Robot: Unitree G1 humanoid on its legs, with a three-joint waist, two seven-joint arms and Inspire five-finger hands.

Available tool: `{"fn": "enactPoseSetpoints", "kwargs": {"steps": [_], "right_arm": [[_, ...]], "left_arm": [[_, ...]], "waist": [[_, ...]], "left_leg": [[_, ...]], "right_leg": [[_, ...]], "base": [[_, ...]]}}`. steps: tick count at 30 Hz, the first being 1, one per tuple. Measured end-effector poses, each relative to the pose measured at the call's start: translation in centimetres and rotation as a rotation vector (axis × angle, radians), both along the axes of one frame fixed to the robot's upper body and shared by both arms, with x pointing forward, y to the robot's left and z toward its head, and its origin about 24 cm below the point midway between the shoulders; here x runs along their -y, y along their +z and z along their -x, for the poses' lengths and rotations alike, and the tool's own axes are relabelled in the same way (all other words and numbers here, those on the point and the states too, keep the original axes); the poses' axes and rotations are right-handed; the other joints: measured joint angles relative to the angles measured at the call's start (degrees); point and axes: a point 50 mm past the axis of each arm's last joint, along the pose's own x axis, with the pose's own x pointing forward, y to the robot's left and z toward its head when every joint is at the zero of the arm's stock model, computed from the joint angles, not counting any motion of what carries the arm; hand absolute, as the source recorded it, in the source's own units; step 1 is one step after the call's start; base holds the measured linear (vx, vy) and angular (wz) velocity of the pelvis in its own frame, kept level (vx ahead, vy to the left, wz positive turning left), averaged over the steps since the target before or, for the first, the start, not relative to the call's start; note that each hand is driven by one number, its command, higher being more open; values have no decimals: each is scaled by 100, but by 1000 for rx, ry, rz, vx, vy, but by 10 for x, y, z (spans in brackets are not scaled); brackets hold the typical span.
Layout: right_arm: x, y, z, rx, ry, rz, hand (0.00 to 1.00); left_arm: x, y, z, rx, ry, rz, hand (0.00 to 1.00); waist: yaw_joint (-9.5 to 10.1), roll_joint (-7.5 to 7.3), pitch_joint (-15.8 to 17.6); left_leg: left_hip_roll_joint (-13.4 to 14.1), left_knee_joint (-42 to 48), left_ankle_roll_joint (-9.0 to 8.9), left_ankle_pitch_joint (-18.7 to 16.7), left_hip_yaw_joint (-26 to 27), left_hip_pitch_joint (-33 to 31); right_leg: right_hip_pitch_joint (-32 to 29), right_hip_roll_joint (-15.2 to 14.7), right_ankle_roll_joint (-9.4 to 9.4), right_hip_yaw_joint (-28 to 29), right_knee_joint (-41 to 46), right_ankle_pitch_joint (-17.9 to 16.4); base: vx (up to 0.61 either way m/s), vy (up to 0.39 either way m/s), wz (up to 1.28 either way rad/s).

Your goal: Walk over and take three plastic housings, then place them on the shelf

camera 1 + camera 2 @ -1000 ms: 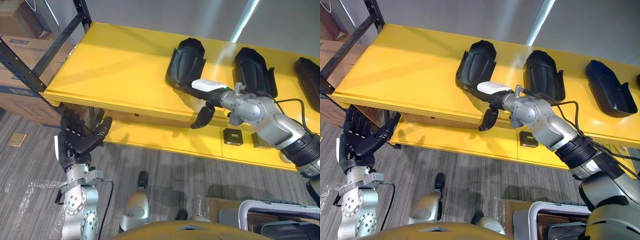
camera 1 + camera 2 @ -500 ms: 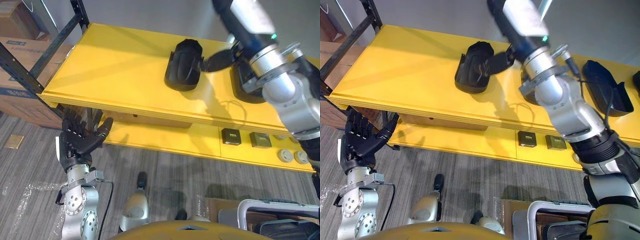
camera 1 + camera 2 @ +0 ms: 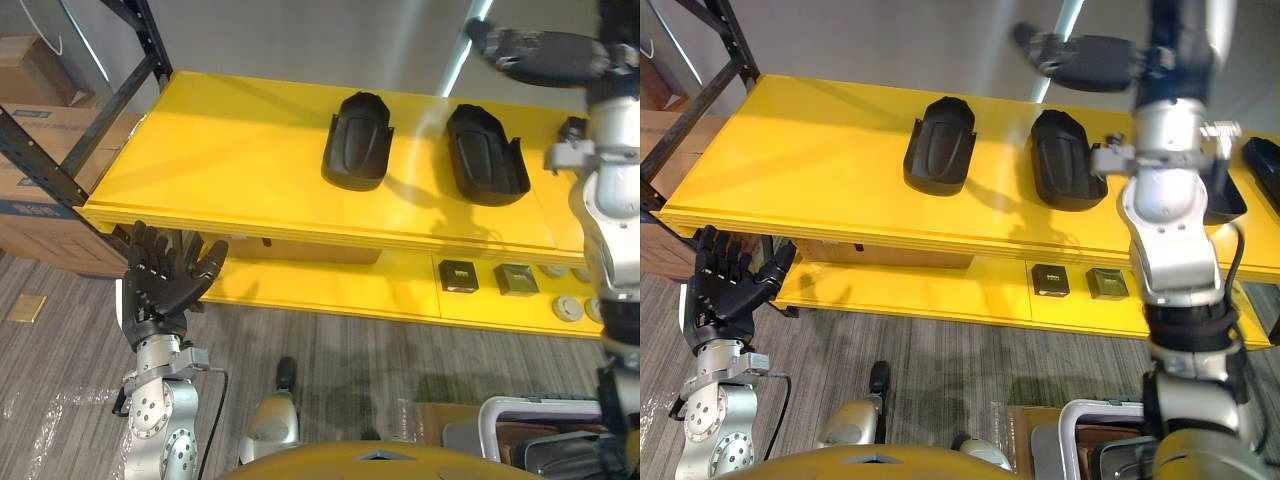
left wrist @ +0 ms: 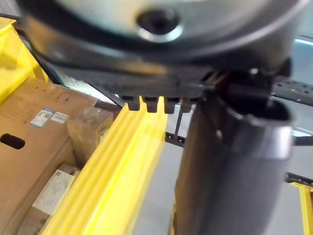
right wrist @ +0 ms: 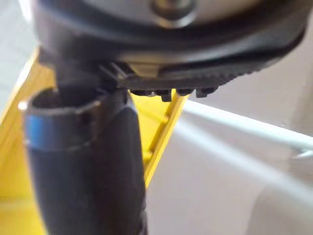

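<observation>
Through both eyes we see the yellow shelf (image 3: 230,150) across the upper half of the frame. Two black housings lie on its top, apart: the first housing (image 3: 359,140) at centre and the second housing (image 3: 485,155) just right of it. The right eye view also takes in a third housing (image 3: 1262,160) at the far right edge, partly behind the right arm. The left eye view takes in more of the cardboard boxes (image 3: 40,110) at upper left, and the left wrist view brings one box (image 4: 34,142) up close beside the shelf's yellow edge.

Our right hand (image 3: 1090,60) is raised high at the top of the frame, above the shelf and clear of the housings, tilted upward with fingers straight. Our left hand (image 3: 165,280) points forward, level, at lower left, just below the shelf's front edge, fingers spread apart.
</observation>
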Motion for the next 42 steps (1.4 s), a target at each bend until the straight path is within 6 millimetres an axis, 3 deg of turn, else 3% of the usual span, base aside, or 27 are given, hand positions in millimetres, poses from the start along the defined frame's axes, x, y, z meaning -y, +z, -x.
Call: {"fn": "enactPoseSetpoints", "kwargs": {"steps": [1, 3, 4, 6, 9, 13, 18, 25, 26, 28, 30, 32, 35, 39, 42], "right_arm": [[4, -15, 3, -29, -14, -44, 100], [10, -82, 24, -187, -50, -193, 100], [10, -98, 31, -228, -56, -230, 100], [3, -148, 62, -381, -74, -364, 100], [-2, -182, 91, -495, -121, -462, 100], [-2, -179, 113, -469, -153, -456, 100], [11, -152, 128, -282, -203, -437, 100], [0, -178, 152, -355, -204, -613, 100], [-4, -183, 154, -378, -194, -629, 100], [-15, -187, 150, -407, -125, -638, 100], [-33, -195, 137, -455, 2, -632, 100], [-46, -202, 123, -512, 95, -598, 100], [-61, -209, 105, -584, 170, -536, 100], [-64, -216, 104, -607, 159, -558, 100], [-59, -224, 117, -652, 130, -565, 100]], "left_arm": [[0, 3, 0, 12, 1, -1, 100], [1, 15, 3, 92, 31, 7, 100], [1, 19, 4, 119, 40, 11, 100], [1, 35, 12, 223, 74, 12, 100], [4, 55, 17, 360, 90, 0, 100], [12, 69, 16, 455, 54, -21, 100], [38, 81, 0, 531, -87, 16, 100], [67, 74, -21, 459, -283, 52, 100], [71, 70, -22, 435, -298, 58, 100], [73, 64, -24, 391, -306, 65, 100], [72, 60, -23, 351, -304, 62, 100], [71, 56, -20, 324, -302, 64, 100], [71, 50, -16, 294, -326, 63, 100], [75, 44, -14, 271, -365, 64, 100], [84, 38, -13, 250, -424, 79, 100]], "waist": [[-21, 2, -1], [-189, 67, -48], [-232, 88, -60], [-410, 179, -114], [-645, 218, -137], [-873, 240, -157], [-1173, 206, -231], [-1490, 154, -279], [-1503, 152, -278], [-1353, 148, -301], [-1140, 111, -288], [-999, 143, -295], [-810, 256, -379], [-767, 235, -370], [-824, 214, -353]], "left_leg": [[6, 0, -3, -15, 32, 22], [31, 0, -39, -98, 152, 58], [42, 0, -45, -108, 191, 58], [103, 1, -68, -147, 382, 62], [211, 2, -96, -169, 630, 155], [325, 2, -164, -277, 957, 306], [450, 4, -194, -328, 1439, 353], [490, 29, -248, -483, 2076, 576], [444, 33, -324, -563, 2006, 645], [116, 49, -341, -908, 1020, 702], [-331, 642, -180, -1592, -371, 645], [-450, 1349, -64, -2070, -753, 563], [-278, 2169, 26, -2588, -547, 329], [-263, 2290, 84, -2672, -501, 187], [-236, 2178, 99, -2662, -380, 319]], "right_leg": [[0, -1, 0, 42, 2, 0], [-34, -3, -1, 152, 1, 1], [-59, -2, -2, 194, 2, 4], [-153, 21, -8, 378, -4, 36], [-169, 59, -34, 609, -11, 109], [-259, 137, -55, 950, -15, 126], [-533, 178, -16, 1485, -22, 216], [-685, 245, 7, 2179, -168, 411], [-687, 245, 3, 2341, -198, 440], [-848, 259, 10, 2850, -220, 521], [-941, 295, -64, 3442, -199, 561], [-910, 394, -72, 3784, -204, 609], [-873, 563, 8, 4082, -320, 730], [-890, 529, 60, 4055, -486, 877], [-980, 619, 120, 4010, -254, 916]], "base": [[1, -6, -26], [2, -12, -28], [9, -15, -31], [21, -24, -40], [52, -44, -47], [-2, -42, -49], [1, -1, -50], [49, -7, -56], [60, 24, -99], [54, 51, -133], [49, 78, -153], [49, 98, -116], [45, 102, -62], [49, 65, -11], [41, 21, -32]]}}
